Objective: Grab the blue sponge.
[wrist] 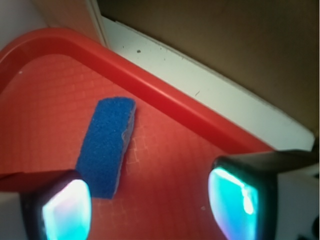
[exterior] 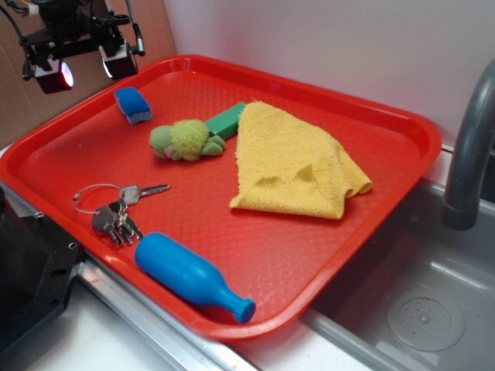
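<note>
I am standing by the sink, and I see a big red tray (exterior: 363, 224) on the counter; the blue sponge (exterior: 134, 104) sits near the far left corner of the tray, close to the rim; the robot's gripper (exterior: 87, 68) hangs in the air just above that corner, not touching the sponge; its jaws are wide open, with a big gap between the two fingers.

From the wrist camera the blue sponge (wrist: 106, 145) lies flat on the tray, long and thin; one end reaches down next to the left finger (wrist: 62, 207), and the right finger (wrist: 240, 202) is well apart from it; so the sponge is off to one side, not in the middle of the gap.

I think the sponge is light and soft and squishy; it will not break, and its rough top should not slip much. The best place to hold it is across the two long sides, near the middle; the gripper may need to slide over a bit first.

Also on the tray are a green plush toy (exterior: 186, 140), a green block (exterior: 226, 120), a yellow cloth (exterior: 294, 162), some keys (exterior: 116, 210) and a blue bottle (exterior: 193, 276).
</note>
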`<state>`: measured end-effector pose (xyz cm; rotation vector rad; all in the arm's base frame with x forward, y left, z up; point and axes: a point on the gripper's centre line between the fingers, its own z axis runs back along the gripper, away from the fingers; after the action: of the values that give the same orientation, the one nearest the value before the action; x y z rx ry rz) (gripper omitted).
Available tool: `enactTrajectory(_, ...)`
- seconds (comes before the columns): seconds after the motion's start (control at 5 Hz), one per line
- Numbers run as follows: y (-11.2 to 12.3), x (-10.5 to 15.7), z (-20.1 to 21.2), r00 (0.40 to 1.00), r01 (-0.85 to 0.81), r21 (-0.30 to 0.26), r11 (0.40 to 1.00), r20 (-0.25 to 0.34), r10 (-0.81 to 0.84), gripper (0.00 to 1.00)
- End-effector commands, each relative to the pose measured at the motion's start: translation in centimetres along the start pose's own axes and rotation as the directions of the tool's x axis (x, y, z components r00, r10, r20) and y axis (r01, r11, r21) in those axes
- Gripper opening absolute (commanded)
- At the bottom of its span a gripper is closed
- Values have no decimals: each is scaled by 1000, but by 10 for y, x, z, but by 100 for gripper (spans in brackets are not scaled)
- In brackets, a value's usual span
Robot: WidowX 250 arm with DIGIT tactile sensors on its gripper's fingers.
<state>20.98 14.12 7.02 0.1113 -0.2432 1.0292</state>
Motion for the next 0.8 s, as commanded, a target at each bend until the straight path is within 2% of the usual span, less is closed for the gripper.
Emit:
enactTrajectory(0.0,-24,5,-11,1000,18,-6,1000,22,-18,100)
enactTrajectory(0.2,-37,12,-24,999,42,7,999,12,-42,100)
enactTrajectory(0.6,-30,26,-49,998,49,63,997,-45,-46,100)
